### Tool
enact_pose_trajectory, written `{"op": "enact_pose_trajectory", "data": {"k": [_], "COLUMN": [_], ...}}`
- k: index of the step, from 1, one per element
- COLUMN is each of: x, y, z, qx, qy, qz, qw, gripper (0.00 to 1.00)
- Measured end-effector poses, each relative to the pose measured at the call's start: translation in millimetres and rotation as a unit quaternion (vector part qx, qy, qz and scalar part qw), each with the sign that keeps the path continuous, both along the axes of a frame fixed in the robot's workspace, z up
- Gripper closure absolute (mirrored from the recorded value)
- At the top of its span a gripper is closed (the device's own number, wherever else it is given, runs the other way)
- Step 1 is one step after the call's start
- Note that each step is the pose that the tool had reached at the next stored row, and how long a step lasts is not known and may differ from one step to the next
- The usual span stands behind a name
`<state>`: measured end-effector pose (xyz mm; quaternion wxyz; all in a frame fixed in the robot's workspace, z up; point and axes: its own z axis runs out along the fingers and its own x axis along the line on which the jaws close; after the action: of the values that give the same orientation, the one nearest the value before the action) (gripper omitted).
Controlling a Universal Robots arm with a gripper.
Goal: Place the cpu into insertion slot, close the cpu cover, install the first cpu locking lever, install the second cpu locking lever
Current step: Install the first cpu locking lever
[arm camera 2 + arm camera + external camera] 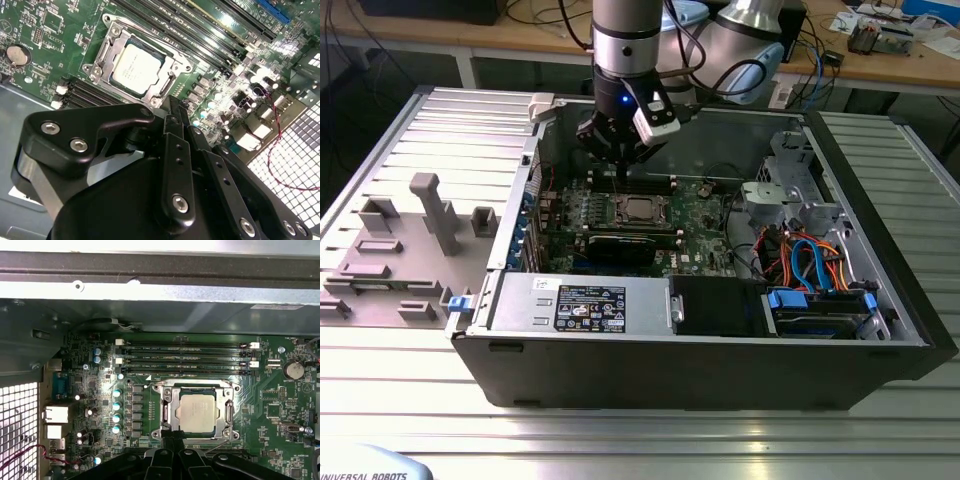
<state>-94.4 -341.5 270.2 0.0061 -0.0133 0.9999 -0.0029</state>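
From my station I see the cpu (640, 208) lying flat in the slot (618, 210), silver top up, on the green board inside the open case (720, 372). The cover (169, 412) lies down over it. In both wrist views its frame rings the chip, with the metal top showing through the cut-out (136, 69).

In the exterior view the gripper (620, 170) hangs from the arm at about 11 o'clock of the cpu, above the board and close to the slot. Its fingers (165, 445) are drawn close together, a narrow set. In the first wrist view their tips reach the edge of the slot just beside the cover. In the second wrist view the tips (172, 107) meet near one corner of the slot (112, 31). Whether they touch the metal there I cannot tell.

Taking the cpu as the dial's centre in the exterior view:
- The memory slots (640, 183) run at 12 o'clock, just beyond the gripper.
- A black card (620, 246) sits at 6 o'clock.
- Blue and orange cables (810, 262) bunch at 4 o'clock.
- A grey fixture (432, 215) stands outside the case at 9 o'clock.

A coin battery (293, 370) sits on the board, well apart from the slot.
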Motion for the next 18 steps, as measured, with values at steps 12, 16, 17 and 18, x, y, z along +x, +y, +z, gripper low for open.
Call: {"op": "enact_pose_trajectory", "data": {"k": [12,16,17,18], "x": [-4.4,-6.3,-6.6,-6.7], "y": [0.0,0.0,0.0,0.0], "z": [0.0,0.0,0.0,0.0], "qx": [0.0000,0.0000,0.0000,0.0000], "qy": [0.0000,0.0000,0.0000,0.0000], "qz": [0.001,0.001,0.001,0.001], "qw": [1.0000,1.0000,1.0000,1.0000], "gripper": [0.89,0.89,0.89,0.89]}}
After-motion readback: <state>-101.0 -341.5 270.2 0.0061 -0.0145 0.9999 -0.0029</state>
